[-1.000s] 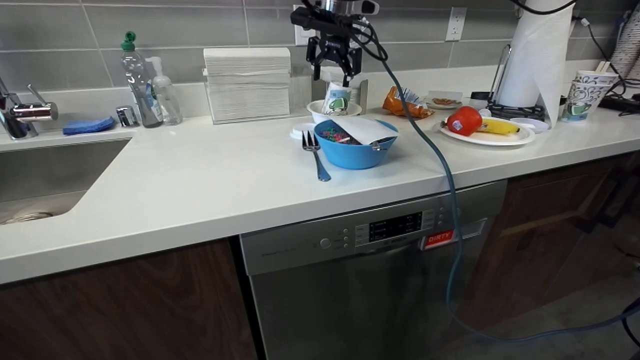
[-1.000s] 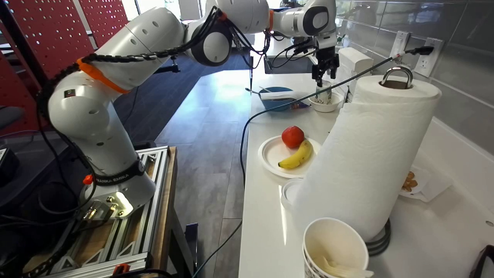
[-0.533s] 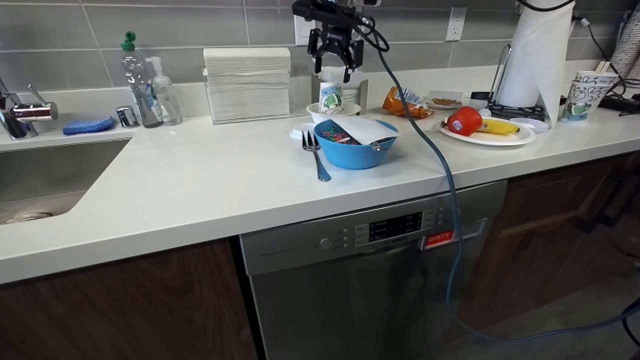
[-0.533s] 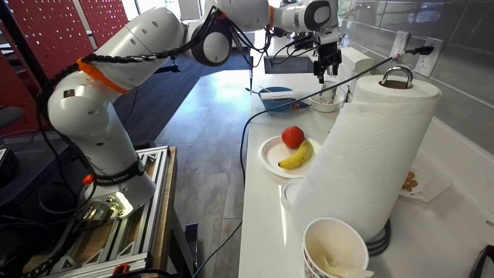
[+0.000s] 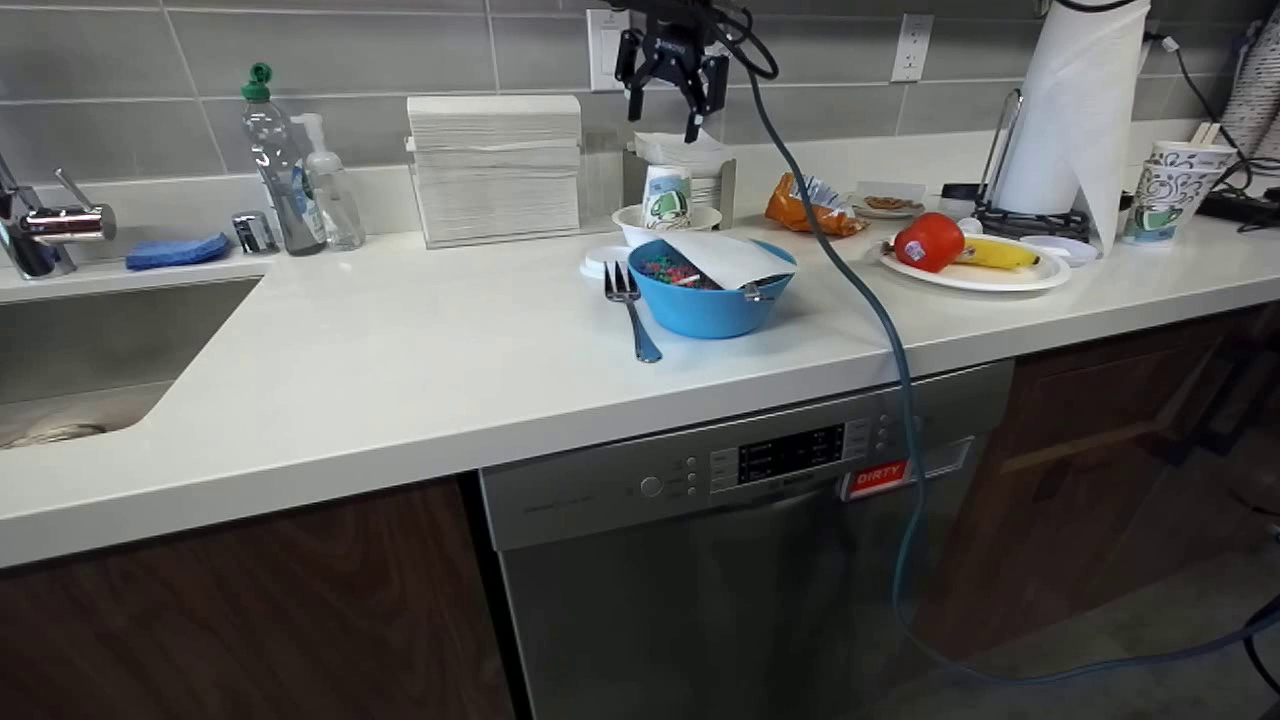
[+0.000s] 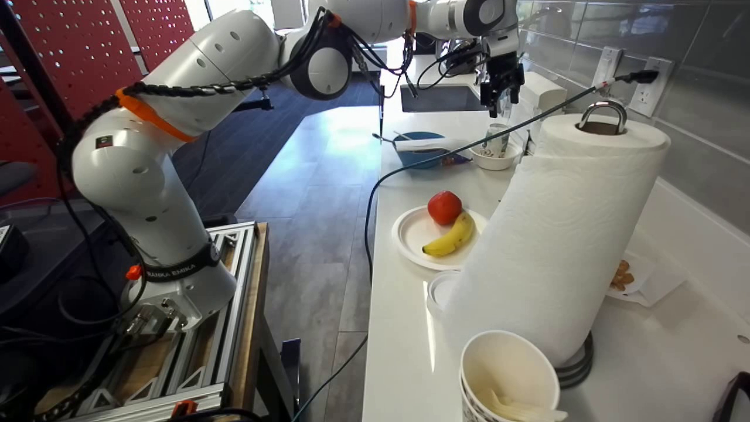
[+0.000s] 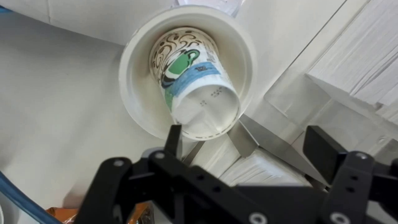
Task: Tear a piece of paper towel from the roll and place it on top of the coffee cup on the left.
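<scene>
Fingers (image 7: pixel 323 151) wide apart above upside-down coffee cup (image 7: pixel 192 74) in bowl (image 7: pixel 136 84)

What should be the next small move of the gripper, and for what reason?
The open, empty gripper should probably go toward the roll: the upside-down coffee cup is bare on top, and a loose sheet end hangs from the roll, perhaps ready to grip.
</scene>
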Controlling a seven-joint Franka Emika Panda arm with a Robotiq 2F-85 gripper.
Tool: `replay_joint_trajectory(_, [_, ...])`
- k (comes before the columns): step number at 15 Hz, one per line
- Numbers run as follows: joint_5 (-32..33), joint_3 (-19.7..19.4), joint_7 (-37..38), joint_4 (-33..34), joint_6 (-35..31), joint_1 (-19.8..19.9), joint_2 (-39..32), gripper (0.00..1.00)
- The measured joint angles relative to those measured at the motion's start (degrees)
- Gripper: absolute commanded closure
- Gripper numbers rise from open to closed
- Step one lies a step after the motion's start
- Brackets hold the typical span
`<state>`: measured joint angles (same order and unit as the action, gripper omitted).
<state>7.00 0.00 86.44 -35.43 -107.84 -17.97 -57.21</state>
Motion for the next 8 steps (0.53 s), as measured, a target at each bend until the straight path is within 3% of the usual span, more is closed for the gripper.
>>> replay_joint_trajectory(4, [-0.04, 0.61, -1.35, 0.25, 4.91, -0.04, 1.0, 0.0])
replay_joint_trajectory(8, [0.6, 1.0, -8.76, -1.65, 6.44, -0.03, 4.25, 0.0])
